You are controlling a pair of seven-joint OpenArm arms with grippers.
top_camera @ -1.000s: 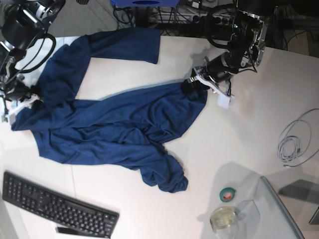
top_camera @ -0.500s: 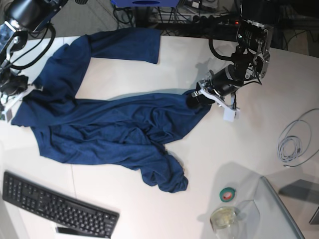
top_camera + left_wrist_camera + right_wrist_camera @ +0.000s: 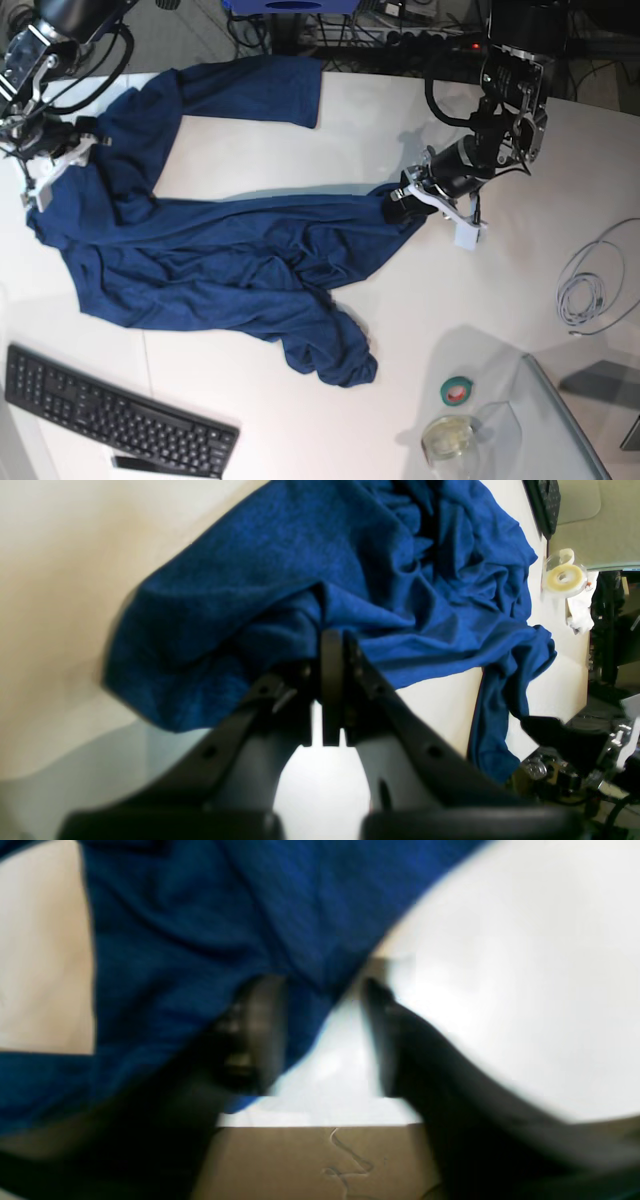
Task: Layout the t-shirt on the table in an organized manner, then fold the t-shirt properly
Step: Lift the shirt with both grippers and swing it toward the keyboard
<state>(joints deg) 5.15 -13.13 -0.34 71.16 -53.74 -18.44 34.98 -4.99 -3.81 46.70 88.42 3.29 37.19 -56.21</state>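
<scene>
The navy t-shirt (image 3: 220, 260) lies crumpled across the white table (image 3: 250, 150), one sleeve reaching toward the far edge. My left gripper (image 3: 403, 205) is shut on the shirt's right corner. In the left wrist view its fingertips (image 3: 332, 645) pinch a fold of the t-shirt (image 3: 350, 565). My right gripper (image 3: 45, 170) hovers at the shirt's left edge. The right wrist view is blurred, but that gripper (image 3: 320, 1040) stands open, its fingers (image 3: 255, 1035) apart, with blue cloth (image 3: 210, 940) hanging loose between and behind them.
A black keyboard (image 3: 110, 415) lies at the near left. A green tape roll (image 3: 458, 390) and a clear round tape roll (image 3: 448, 437) sit near right beside a glass panel (image 3: 560, 420). A coiled grey cable (image 3: 590, 285) lies at the right edge.
The right gripper has opened and risen toward the far side, off the shirt's left edge. The left gripper has drawn the right corner slightly nearer and rightward.
</scene>
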